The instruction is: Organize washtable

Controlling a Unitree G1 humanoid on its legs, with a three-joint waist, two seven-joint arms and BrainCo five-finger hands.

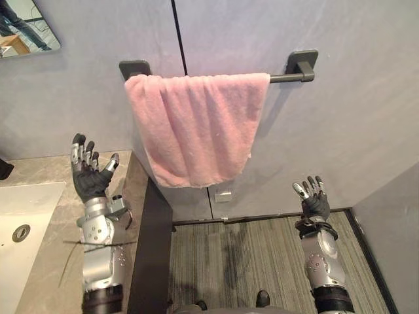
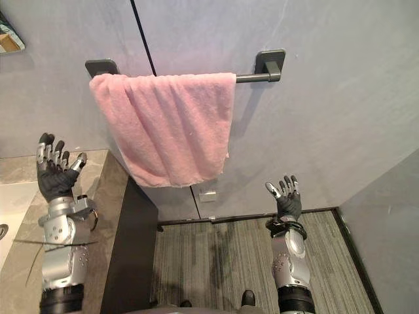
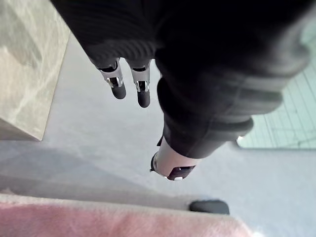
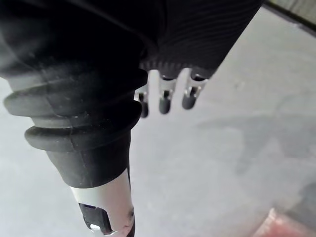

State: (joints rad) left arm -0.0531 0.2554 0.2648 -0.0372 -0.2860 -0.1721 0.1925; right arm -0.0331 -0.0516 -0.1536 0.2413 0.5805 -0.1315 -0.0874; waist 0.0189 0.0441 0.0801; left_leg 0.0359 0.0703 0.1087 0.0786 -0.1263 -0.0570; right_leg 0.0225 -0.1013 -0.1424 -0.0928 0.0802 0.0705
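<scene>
A pink towel hangs folded over a dark wall rail, bunched toward the rail's left end. My left hand is raised over the stone washtable, fingers straight and spread, holding nothing, just left of the towel's lower half. My right hand is raised over the floor, lower right of the towel, fingers relaxed and empty. In the left wrist view the towel's left edge and a rail bracket lie past the fingers. The right wrist view has my fingers before the grey wall.
A white sink basin with a drain is set in the washtable at the left. A mirror corner hangs at the upper left. A dark cabinet side drops to the striped floor. A small wall plate sits below the towel.
</scene>
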